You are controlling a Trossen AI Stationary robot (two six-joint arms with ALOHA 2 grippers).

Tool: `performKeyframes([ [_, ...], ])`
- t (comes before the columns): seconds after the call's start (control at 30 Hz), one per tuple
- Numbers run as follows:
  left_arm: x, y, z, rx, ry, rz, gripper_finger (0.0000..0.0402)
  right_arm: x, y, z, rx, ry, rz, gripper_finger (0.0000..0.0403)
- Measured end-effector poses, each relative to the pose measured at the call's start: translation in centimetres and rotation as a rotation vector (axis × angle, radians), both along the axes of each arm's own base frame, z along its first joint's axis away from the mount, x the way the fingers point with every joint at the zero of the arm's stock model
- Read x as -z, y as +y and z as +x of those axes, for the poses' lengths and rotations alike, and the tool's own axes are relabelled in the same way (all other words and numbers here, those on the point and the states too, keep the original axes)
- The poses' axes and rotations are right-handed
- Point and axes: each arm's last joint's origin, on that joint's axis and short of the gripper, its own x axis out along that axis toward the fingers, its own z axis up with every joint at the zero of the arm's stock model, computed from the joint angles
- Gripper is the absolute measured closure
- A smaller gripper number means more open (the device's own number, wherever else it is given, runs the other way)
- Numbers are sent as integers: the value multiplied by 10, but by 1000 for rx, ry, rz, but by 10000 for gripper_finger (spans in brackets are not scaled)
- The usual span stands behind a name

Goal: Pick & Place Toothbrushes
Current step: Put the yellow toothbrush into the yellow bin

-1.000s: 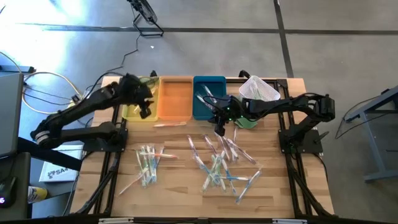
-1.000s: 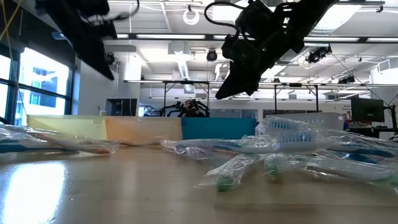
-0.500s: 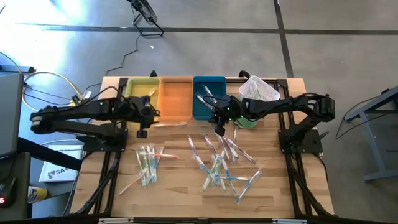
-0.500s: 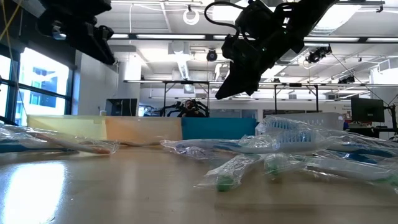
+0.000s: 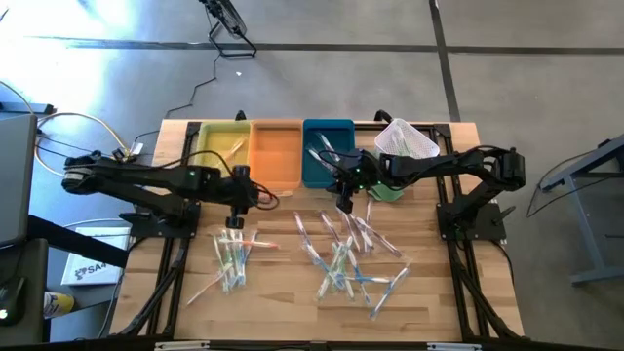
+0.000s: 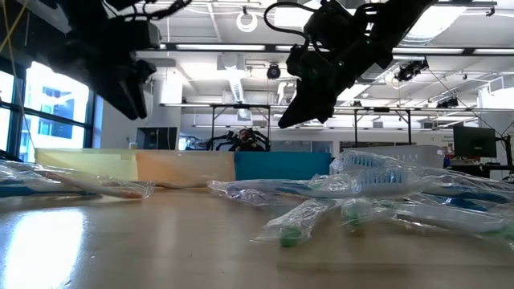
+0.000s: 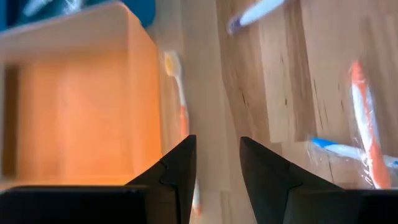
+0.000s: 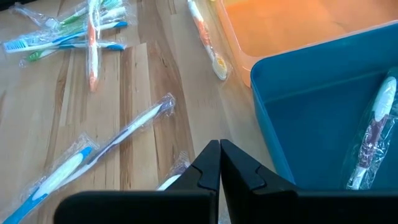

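So the left hand [image 5: 237,198] is hovering just off the front edge of the orange tray [image 5: 273,154], fingers parted with nothing between them. Right below it an orange-handled toothbrush [image 7: 180,93] lies on the tabletop [image 5: 283,292] alongside that tray's wall. Seems like the next grab to me. Tip: come straight down straddling the thin handle, and keep the tray-side finger clear of the wall, since there's barely any room. The rest of the toothbrushes [image 5: 341,255] sit in two loose piles nearer the front. The right hand [image 5: 343,202] is pinched closed and empty, parked by the blue tray [image 5: 329,161], which already holds a couple.
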Motion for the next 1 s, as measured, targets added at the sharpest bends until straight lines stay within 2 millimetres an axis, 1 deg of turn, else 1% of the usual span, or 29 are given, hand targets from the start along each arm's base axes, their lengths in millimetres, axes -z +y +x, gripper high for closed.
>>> performKeyframes([
  [0.13, 13, -6, 7, -13, 77, -8, 284, 0, 0, 0, -15, 0, -19, 398],
  [0.3, 23, -5, 12, -23, 139, -4, 284, 0, 0, 0, -16, 0, -20, 398],
  [0.6, 27, -4, 15, -38, 157, 33, 284, 0, 0, 0, -17, 1, -20, 398],
  [0.8, 29, -2, 17, -126, 145, 59, 285, 0, 0, 0, -16, 1, -21, 398],
  [0.9, 30, -2, 17, -137, 146, 55, 304, 0, 0, 0, -16, 1, -21, 398],
  [1.0, 30, -2, 17, -159, 137, 43, 346, 0, 0, 0, -19, 1, -23, 398],
])
